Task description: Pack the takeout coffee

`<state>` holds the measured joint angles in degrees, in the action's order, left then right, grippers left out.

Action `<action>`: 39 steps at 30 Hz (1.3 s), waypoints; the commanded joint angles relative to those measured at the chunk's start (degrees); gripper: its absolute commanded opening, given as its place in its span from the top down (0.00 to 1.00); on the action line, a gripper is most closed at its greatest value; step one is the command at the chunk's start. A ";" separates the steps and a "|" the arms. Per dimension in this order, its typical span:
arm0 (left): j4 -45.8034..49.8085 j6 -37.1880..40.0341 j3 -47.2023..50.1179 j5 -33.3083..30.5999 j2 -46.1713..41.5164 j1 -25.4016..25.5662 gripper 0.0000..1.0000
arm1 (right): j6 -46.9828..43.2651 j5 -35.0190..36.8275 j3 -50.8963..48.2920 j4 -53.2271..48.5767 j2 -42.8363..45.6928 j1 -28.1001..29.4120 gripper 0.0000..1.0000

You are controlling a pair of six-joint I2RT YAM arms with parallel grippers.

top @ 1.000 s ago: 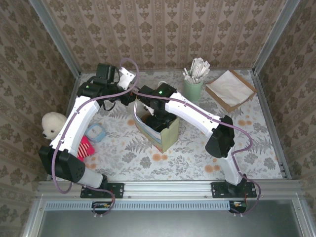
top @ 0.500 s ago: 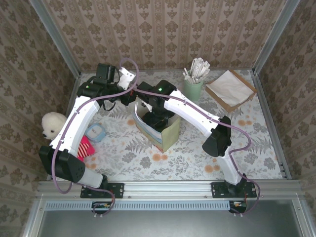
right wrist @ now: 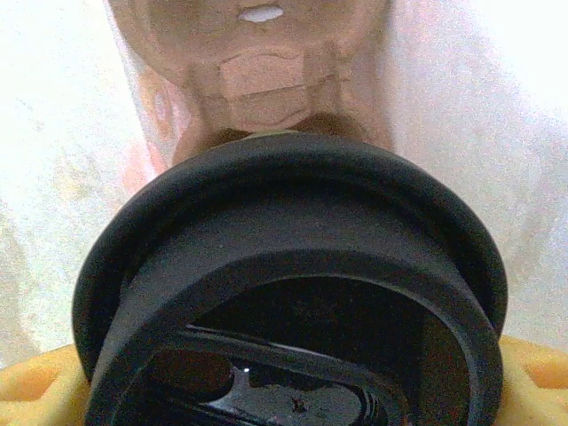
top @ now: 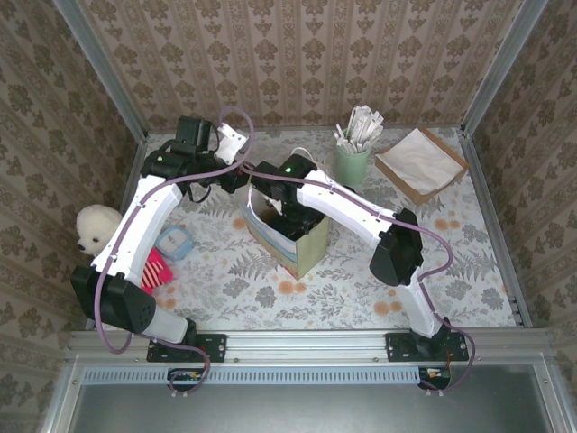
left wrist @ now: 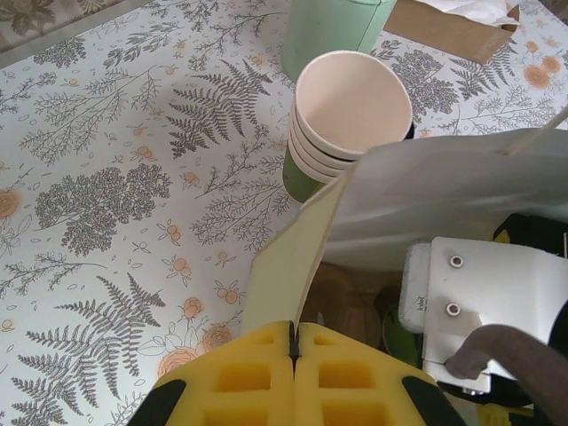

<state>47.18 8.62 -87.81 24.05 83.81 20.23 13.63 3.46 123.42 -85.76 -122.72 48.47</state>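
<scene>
The takeout coffee's black lid (right wrist: 293, 293) fills the lower part of the right wrist view, held between yellow fingertips (right wrist: 27, 390), so my right gripper (top: 292, 215) is shut on it. It hangs inside the paper bag (top: 306, 245), above the bag's brown bottom (right wrist: 266, 80). A sliver of the green cup (left wrist: 398, 333) shows inside the bag in the left wrist view. My left gripper (left wrist: 291, 342) is shut on the bag's upper edge (left wrist: 297, 257), pinching it at the bag's far-left corner (top: 245, 183).
A stack of lidless green cups (left wrist: 351, 115) stands right behind the bag. The pale-green holder of white sticks (top: 353, 155) and a tray of napkins (top: 419, 162) sit at the back right. A white plush toy (top: 90, 230), a blue object (top: 173, 242) and a red striped item (top: 155, 269) lie at the left.
The right arm has shifted slightly left and further into the bag with the cup. The left arm keeps its pinch on the bag's edge and has not moved.
</scene>
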 commanded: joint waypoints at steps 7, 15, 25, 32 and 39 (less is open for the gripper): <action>-1.28 -0.17 0.69 -0.94 -2.33 -0.34 1.00 | 0.65 0.34 -4.49 0.82 4.52 -0.30 0.44; -2.61 -0.19 2.10 -0.66 -3.21 -0.37 1.00 | 0.60 -0.37 -6.00 1.60 3.78 -0.31 0.44; -2.98 -0.25 2.57 -1.11 -3.65 -0.69 1.00 | 0.96 -0.24 -7.32 1.73 4.63 -0.33 0.44; -2.89 -0.27 2.74 -1.12 -3.74 -0.89 1.00 | 1.21 0.15 -7.55 1.60 5.31 -0.37 0.44; -2.62 0.09 3.05 -1.20 -3.83 -0.99 1.00 | 1.37 0.05 -7.84 2.10 5.14 -0.30 0.44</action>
<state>45.78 8.60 -85.45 23.09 82.00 19.79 13.87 3.38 116.20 -82.63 -119.61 48.36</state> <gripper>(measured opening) 0.047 0.789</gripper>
